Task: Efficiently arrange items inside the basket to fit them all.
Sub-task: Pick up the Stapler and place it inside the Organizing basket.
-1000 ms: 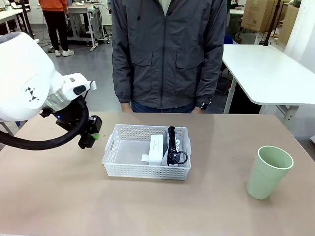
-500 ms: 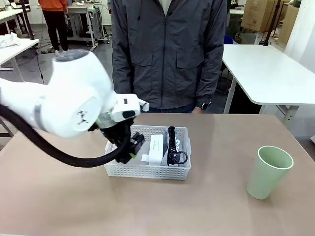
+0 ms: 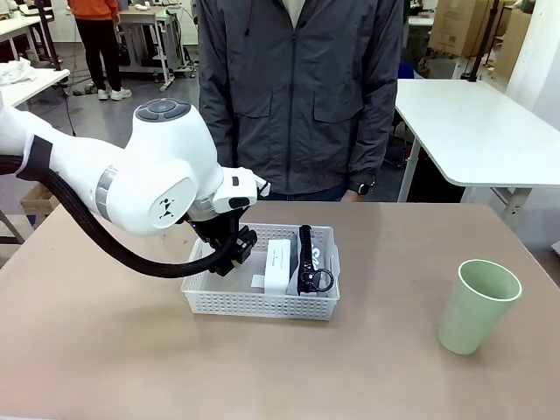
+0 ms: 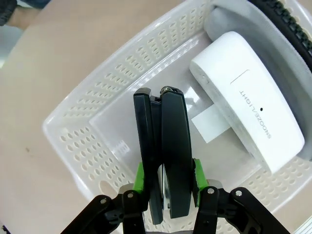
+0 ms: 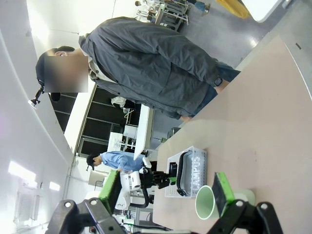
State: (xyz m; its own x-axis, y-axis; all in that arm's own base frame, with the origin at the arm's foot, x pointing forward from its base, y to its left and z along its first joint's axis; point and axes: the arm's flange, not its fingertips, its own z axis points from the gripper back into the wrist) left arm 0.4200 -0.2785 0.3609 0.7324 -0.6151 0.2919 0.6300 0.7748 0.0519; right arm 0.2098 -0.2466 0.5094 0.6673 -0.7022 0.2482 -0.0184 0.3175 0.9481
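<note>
Grey-jacketed person, white side table

You have one readable print here: "SNOOZE/LIGHT", in thin grey capitals on the broad top face of the small white box in the left wrist view. It runs along the box's length and reads steeply downward in that picture, with a small dark dot just beside it. In the front view, any print on that box is too small for you to read.
</note>
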